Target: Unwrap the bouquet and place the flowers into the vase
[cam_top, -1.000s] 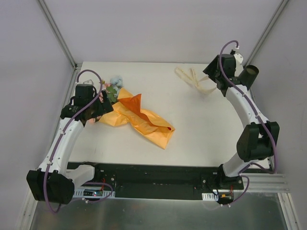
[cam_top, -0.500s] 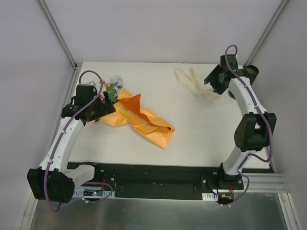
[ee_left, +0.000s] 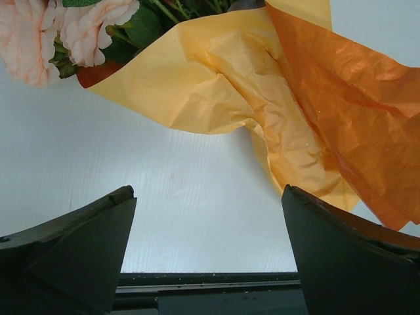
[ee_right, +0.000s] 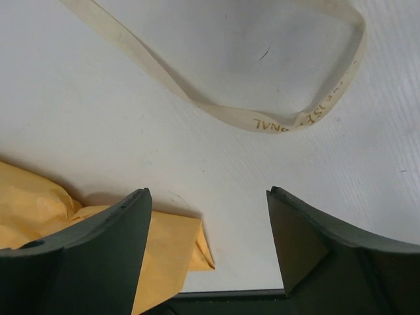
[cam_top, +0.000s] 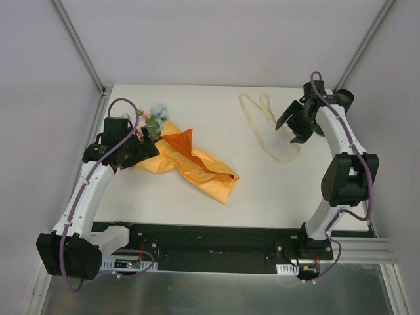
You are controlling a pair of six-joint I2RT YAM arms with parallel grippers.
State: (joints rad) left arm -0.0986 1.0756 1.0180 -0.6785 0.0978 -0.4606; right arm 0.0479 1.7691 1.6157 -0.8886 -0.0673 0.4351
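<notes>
Two open, empty grippers: my left gripper point(ee_left: 207, 193) sits at nine o'clock of the bouquet point(cam_top: 190, 161), my right gripper point(ee_right: 207, 191) at three o'clock of the ribbon point(ee_right: 262, 123); the vase point(cam_top: 342, 100) is seemingly behind it.

Crinkled bouquet paper point(cam_top: 197, 167) in bright orange and paler yellow-orange, flowers point(ee_left: 85, 26) peach-pink and pale blue over green leaves point(ee_left: 141, 26), ribbon point(ee_right: 275, 123) cream with faint tan lettering, bench point(cam_top: 262, 190) white, vase point(cam_top: 344, 98) dark, jaws black.

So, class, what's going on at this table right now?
A bouquet is being unwrapped. Its cream ribbon lies loose on the table, by the open, empty right pincer. The left pincer is open near the flowers, which sit in the orange paper. The vase waits at the far right corner.
</notes>
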